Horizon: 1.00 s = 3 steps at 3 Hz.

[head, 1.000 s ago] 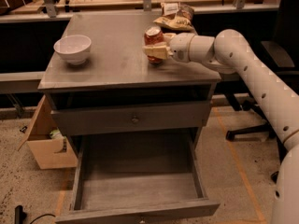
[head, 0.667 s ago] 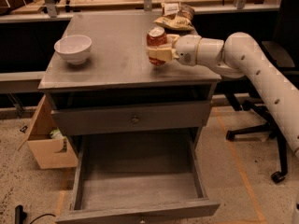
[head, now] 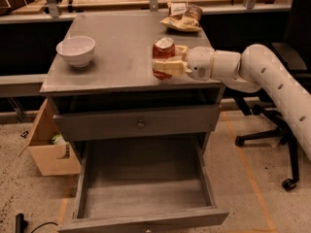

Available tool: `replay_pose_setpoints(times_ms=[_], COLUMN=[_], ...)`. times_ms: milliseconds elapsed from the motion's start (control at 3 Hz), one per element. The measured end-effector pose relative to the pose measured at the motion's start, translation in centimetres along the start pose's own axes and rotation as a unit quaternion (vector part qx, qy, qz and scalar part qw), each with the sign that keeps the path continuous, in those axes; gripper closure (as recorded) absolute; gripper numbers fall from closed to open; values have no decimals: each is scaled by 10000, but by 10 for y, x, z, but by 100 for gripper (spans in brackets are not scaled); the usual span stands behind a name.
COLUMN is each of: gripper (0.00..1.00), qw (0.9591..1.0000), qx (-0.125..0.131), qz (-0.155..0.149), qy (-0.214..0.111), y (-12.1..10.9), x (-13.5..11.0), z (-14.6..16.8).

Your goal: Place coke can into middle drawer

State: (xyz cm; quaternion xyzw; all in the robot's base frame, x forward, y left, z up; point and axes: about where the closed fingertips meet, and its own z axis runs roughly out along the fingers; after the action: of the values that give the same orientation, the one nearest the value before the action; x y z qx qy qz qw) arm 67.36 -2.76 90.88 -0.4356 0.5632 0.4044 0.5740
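1. The middle drawer stands pulled out at the near edge, its bare floor showing. It sits well below the tabletop, so a release from too high would likely bounce or tip the can on the wood.
2. The closed drawer front with its small knob lies between tabletop and open drawer. On a straight descent, I judge the can or the arm could clip this front or the tabletop's near edge. The can has to come out toward the near side first.
3. The can is held sideways by its wall only. A loose hold or a quick swing could let it slide out or tilt over the drawer's low side walls.
4. The white bowl at far left and the snack bag at the far edge are well apart from the can. They are at risk only if the arm swings wide.
5. The coke can stands upright near the tabletop's near right corner, inside the gripper. The gripper reaches in from the right, and its tan fingers are closed around the can's lower body. The silver top is above the fingers. Whether the can's base touches the tabletop, I cannot tell.
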Motion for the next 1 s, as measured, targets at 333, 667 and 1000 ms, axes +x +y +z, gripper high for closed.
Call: replay_pose_setpoints(times_ms=[333,667,1000], gripper=[100,100,100], qw=[9998,9986,9940], qx=[-163,-129,-144], qz=[45,147,436], qy=[-50,-488,-997], y=[16,47,94], x=[-6,-18,-1], z=[1,-9,-26])
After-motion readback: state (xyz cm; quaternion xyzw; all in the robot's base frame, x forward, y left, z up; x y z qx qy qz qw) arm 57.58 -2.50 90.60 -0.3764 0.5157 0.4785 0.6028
